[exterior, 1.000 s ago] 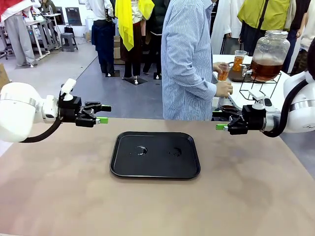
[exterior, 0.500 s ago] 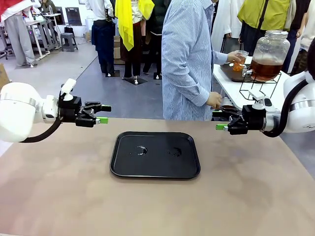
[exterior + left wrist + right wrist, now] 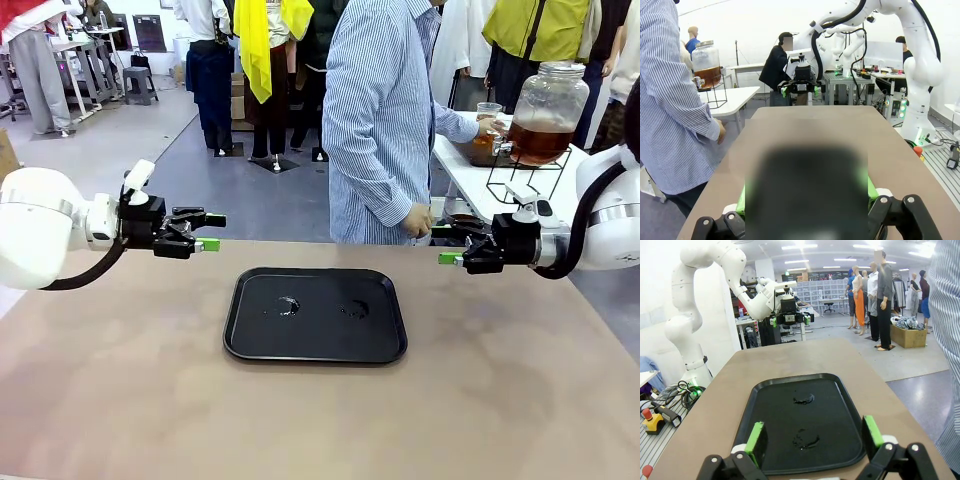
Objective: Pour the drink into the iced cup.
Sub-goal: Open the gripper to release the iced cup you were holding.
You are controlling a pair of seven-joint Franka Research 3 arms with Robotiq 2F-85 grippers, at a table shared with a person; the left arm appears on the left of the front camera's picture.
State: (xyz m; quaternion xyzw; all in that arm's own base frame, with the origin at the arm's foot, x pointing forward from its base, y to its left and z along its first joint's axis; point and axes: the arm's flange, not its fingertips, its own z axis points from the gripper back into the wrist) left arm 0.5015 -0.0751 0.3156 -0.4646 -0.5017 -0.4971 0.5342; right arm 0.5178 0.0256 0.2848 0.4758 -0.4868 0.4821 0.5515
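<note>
Black tray (image 3: 315,345) on brown table (image 3: 120,400), wet spots on it; wire stand (image 3: 528,178) behind

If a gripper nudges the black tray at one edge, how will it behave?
The tray looks stiff and shallow, lying flat on the table, so it would likely slide rather than tip. Wet patches inside suggest a slippery floor for cups.

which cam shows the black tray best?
Right wrist view: the black tray lies whole and close, with two wet marks. The front view has it whole but farther off. In the left wrist view it is blurred.

Left tool (image 3: 208,232) and right tool (image 3: 446,245) hover level, jaws apart.
</note>
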